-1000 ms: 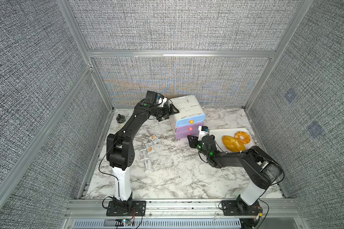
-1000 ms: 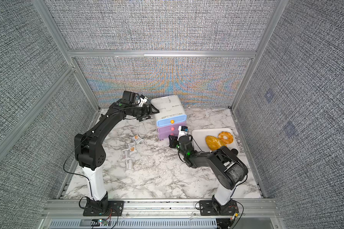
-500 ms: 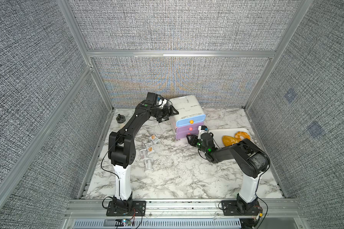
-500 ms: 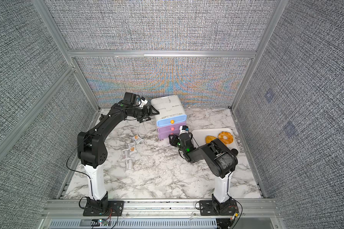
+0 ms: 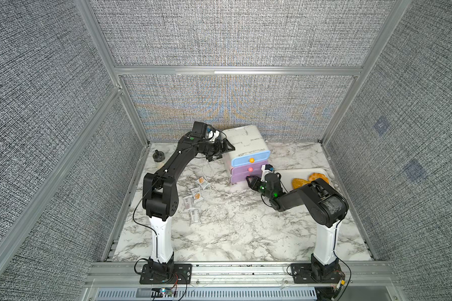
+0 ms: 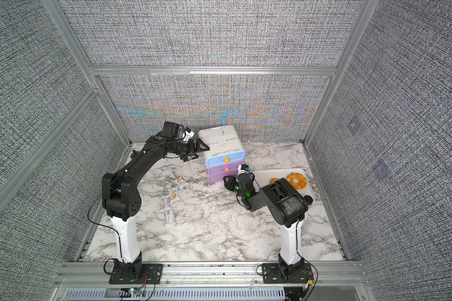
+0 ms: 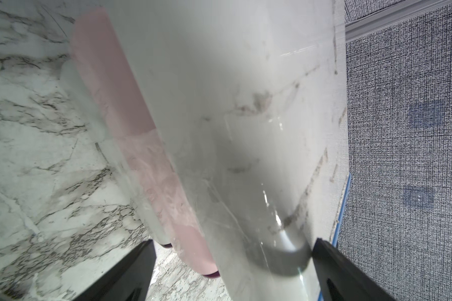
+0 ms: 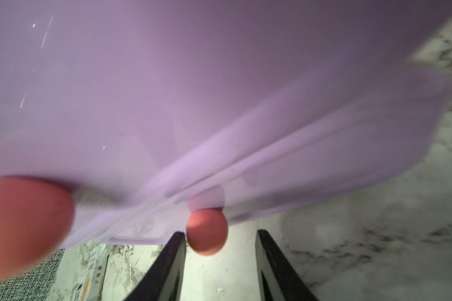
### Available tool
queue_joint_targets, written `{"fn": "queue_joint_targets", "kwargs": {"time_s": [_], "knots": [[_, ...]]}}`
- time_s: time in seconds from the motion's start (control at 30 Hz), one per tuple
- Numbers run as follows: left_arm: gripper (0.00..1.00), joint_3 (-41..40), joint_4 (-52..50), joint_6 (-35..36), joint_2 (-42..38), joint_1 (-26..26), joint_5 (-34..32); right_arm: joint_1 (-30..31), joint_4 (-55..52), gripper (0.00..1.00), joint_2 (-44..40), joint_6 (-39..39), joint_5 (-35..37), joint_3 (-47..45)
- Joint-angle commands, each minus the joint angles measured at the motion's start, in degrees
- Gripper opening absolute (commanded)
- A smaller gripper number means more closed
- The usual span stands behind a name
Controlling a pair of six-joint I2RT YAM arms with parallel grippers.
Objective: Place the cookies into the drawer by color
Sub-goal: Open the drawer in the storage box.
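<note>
The drawer (image 5: 245, 149) (image 6: 222, 148) is a small white cabinet at the back of the table, with one blue front over two purple ones, all pushed in. My left gripper (image 5: 223, 152) (image 7: 234, 241) is open wide, its fingers straddling the cabinet's upper left edge. My right gripper (image 5: 249, 179) (image 8: 221, 234) is open at the bottom purple front, and the red knob (image 8: 206, 230) sits between its fingers, close to one of them. Several white cookies (image 5: 196, 195) (image 6: 174, 194) lie on the marble left of the cabinet. No black or yellow-green cookies show.
A white tray (image 5: 285, 173) right of the cabinet carries an orange loaf (image 5: 299, 182) and a ring pastry (image 6: 296, 180). A small black-capped bottle (image 5: 158, 157) stands at the back left corner. Fabric walls with metal rails close in three sides.
My right gripper's jaws have spread apart around the bottom knob, and that arm's elbow has swung in toward the cabinet. The left arm has hardly moved.
</note>
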Motion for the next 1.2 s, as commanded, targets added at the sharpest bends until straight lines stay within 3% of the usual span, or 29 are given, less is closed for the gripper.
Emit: {"fn": "queue_joint_targets", "kwargs": {"time_s": [0.0, 0.37, 0.6, 1.17], "knots": [[0.99, 0.3, 1.0, 0.2, 0.1, 0.1, 0.3, -0.2, 4.0, 0.48, 0.8, -1.2, -0.7, 0.1], [0.99, 0.3, 1.0, 0.3, 0.1, 0.1, 0.2, -0.9, 6.3, 0.35, 2.5, -1.0, -3.0, 3.2], [0.99, 0.3, 1.1, 0.4, -0.2, 0.1, 0.2, -0.7, 5.8, 0.19, 0.3, -0.7, -2.2, 1.2], [0.99, 0.2, 1.1, 0.6, -0.2, 0.1, -0.1, 4.2, 2.2, 0.16, -12.7, -0.6, 3.9, -17.2]]}}
